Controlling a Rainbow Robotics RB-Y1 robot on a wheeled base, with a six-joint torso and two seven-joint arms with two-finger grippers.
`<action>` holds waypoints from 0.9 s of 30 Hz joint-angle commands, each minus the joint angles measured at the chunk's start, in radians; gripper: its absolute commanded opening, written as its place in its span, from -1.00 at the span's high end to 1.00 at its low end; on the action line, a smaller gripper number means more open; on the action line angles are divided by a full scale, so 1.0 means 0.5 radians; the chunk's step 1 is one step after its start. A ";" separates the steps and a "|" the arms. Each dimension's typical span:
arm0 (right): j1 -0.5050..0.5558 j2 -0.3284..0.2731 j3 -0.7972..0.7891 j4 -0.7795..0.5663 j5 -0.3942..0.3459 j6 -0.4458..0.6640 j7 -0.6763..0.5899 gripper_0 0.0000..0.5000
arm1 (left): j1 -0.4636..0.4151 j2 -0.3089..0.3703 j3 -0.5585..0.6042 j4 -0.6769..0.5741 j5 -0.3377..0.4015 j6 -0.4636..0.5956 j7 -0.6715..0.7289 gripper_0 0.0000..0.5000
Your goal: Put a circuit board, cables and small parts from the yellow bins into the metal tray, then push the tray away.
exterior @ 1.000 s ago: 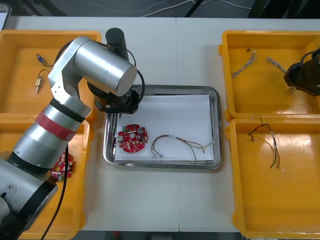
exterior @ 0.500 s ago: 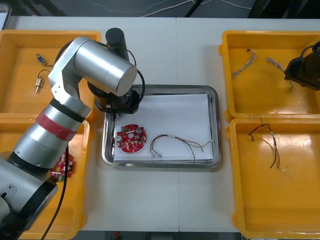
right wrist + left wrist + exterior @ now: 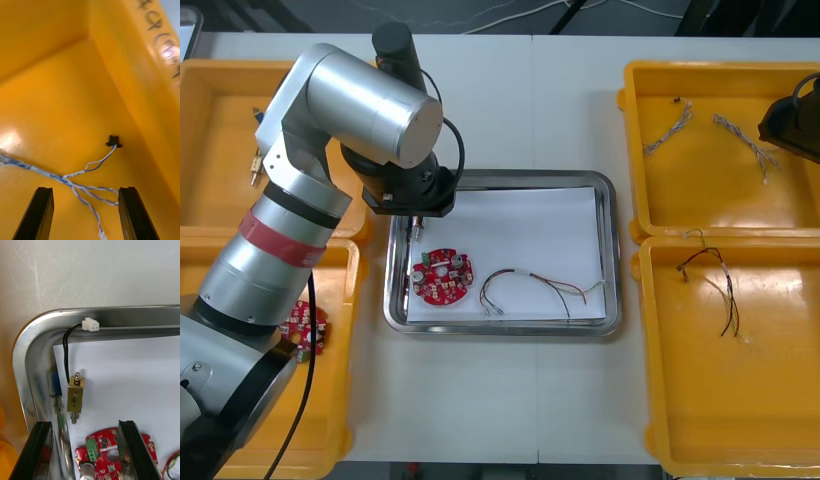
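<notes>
My left gripper (image 3: 416, 212) hangs over the far-left corner of the metal tray (image 3: 610, 250), open (image 3: 84, 459). A small brass metal part (image 3: 76, 395) with a black wire and white plug lies free on the tray's white sheet just beyond the fingertips (image 3: 129, 435), also seen as the small metal part (image 3: 418, 229). A round red circuit board (image 3: 442, 277) and a red and yellow cable (image 3: 535, 289) lie in the tray. My right gripper (image 3: 790, 125) is open (image 3: 86, 217) above a twisted blue and white cable (image 3: 75, 180) in the far right bin.
Yellow bins (image 3: 720, 60) flank the tray. The far right one holds twisted cables (image 3: 667, 128), the near right one a black cable (image 3: 710, 280). A small metal part (image 3: 255, 168) lies in the far left bin, another circuit board (image 3: 306, 326) in the near left.
The left gripper opened, left the small brass part lying in the tray and drew back a little. The right gripper opened and moved further right over its bin.
</notes>
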 commanded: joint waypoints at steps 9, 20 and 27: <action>-0.314 0.081 0.041 0.411 -0.025 -0.134 0.189 -1.00 | -0.196 -0.011 0.252 -0.274 0.156 0.245 -0.225 -1.00; -0.314 0.136 0.041 0.530 -0.044 -0.134 0.235 -1.00 | -0.193 0.140 0.334 -0.388 0.196 0.245 -0.265 -1.00; -0.311 0.170 0.041 0.567 -0.053 -0.131 0.250 -1.00 | -0.193 0.247 0.439 -0.388 0.235 0.245 -0.329 -1.00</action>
